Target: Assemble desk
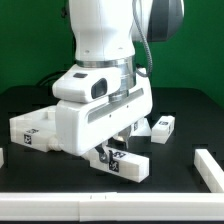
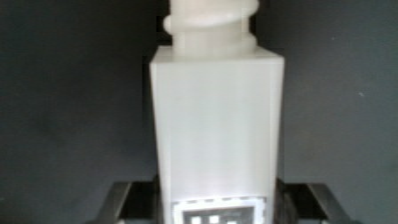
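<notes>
White desk parts sat on the black table (image 1: 190, 142). At the exterior view's left lay the desk panel (image 1: 30, 128), with tags on its rim. Near the middle the gripper (image 1: 115, 152) hung low, its jaws pinching the sides of one leg (image 1: 122, 166). In the wrist view that leg ran between the fingers (image 2: 132, 200), its threaded tip (image 2: 210, 28) at the far end. Further right, a second leg (image 1: 160, 126) lay well apart.

The post leg (image 2: 217, 120) in the wrist view was plain white and bore a black-and-white square tag (image 2: 217, 212). The panel (image 1: 35, 133) and a second leg (image 1: 160, 127) were white with like tags. My arm (image 1: 100, 40) was white, the desk (image 1: 190, 115) black, the backdrop (image 1: 200, 50) green.
</notes>
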